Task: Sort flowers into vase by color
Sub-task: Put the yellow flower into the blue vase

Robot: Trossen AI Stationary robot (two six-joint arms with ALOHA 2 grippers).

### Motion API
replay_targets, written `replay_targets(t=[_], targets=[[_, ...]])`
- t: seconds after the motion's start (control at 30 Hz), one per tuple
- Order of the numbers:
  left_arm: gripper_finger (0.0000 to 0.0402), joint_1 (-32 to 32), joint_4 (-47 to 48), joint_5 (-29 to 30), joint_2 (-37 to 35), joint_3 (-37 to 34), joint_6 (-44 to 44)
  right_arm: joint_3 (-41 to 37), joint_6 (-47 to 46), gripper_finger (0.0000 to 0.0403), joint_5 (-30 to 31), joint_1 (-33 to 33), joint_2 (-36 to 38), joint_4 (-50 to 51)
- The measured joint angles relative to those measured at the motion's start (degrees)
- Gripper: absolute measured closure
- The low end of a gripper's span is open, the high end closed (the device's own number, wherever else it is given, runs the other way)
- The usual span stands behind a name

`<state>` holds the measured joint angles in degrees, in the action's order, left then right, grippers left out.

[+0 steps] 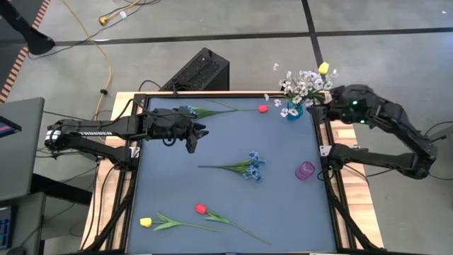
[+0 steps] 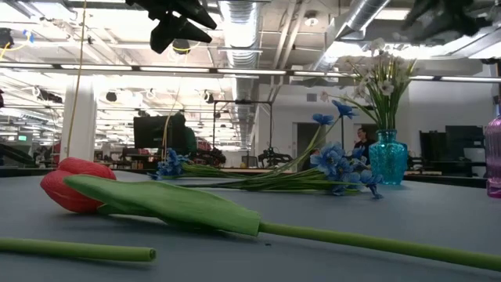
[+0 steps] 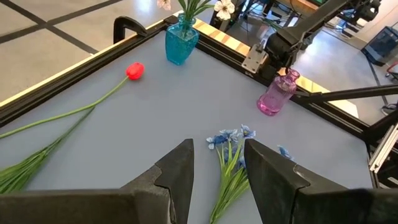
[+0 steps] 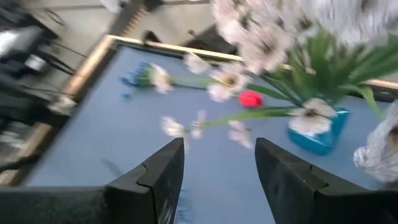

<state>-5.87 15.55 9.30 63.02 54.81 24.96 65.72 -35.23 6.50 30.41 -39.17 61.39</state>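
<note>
A teal vase (image 1: 294, 111) at the table's far right corner holds white sprays (image 1: 303, 85), with a yellow bud (image 1: 323, 68) showing beyond them. My right gripper (image 4: 217, 152) hovers open just right of this vase, above the blossoms, with nothing between its fingers. My left gripper (image 1: 194, 142) hangs open over the table's left half, high up and to the left of a blue cluster (image 3: 229, 138) that lies flat at mid-table. A red bud (image 1: 262, 109) lies on its long stem at the far edge. Another red bud (image 1: 200, 209) and a yellow one (image 1: 146, 222) lie near the front edge.
A small purple vase (image 1: 305, 171) stands at the right edge, nearer than the teal one. A raised black frame (image 1: 327, 152) runs round the mat. A black box (image 1: 202, 71) sits on the floor beyond the far edge. The mat's middle left is bare.
</note>
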Motion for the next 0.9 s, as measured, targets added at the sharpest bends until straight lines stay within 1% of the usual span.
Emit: replay_targets(t=[0.13, 0.27, 0.37, 0.47, 0.57, 0.7, 0.8, 0.9], targets=[[0.0271, 0.0, 0.0, -0.2, 0.0, 0.0, -0.3, 6.5, -2.6, 0.0180, -4.6, 0.0, -1.5, -0.1], [0.0271, 0.0, 0.0, -1.6, 0.0, 0.0, -1.0, 14.7, -3.8, 0.0180, -8.6, 0.0, -4.2, -0.6], [0.0271, 0.0, 0.6, -3.0, 0.0, 0.0, -1.9, 21.1, -3.9, 0.0180, -11.5, -0.2, -7.2, -0.7], [0.0271, 0.0, 1.9, -4.1, 0.0, 0.0, -2.6, 26.8, -4.0, 0.0180, -14.9, -1.8, -11.8, -0.7], [0.0271, 0.0, 4.0, -5.8, 0.0, 0.0, -3.4, 31.4, -3.9, 0.0180, -17.7, -5.2, -16.9, -0.6], [0.0271, 0.0, 7.9, -9.9, 0.0, 0.0, -4.8, 36.5, -3.9, 0.0180, -19.9, -12.2, -24.0, -0.6], [0.0271, 0.0, 9.4, -15.2, 0.0, 0.0, -5.6, 39.2, -5.4, 0.0180, -19.9, -17.7, -28.6, -0.5], [0.0271, 1.2, 10.2, -21.5, 0.0, 0.0, -8.9, 40.9, -8.0, 0.0180, -19.9, -23.5, -32.0, -0.5]])
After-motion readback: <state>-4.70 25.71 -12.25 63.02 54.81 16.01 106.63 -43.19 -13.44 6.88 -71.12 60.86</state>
